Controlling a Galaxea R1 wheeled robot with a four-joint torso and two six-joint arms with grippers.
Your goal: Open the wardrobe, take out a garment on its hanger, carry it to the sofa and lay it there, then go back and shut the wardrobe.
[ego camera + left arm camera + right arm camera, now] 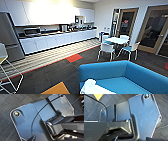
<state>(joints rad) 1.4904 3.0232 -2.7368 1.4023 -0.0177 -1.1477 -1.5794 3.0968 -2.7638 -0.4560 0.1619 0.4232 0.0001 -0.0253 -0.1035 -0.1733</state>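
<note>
Head view, garment (93,87) lying on sofa (140,75)

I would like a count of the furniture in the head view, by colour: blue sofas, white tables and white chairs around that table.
Blue sofa: 1
White table: 1
White chairs at the table: 3 that I can make out
Total: 5
</note>
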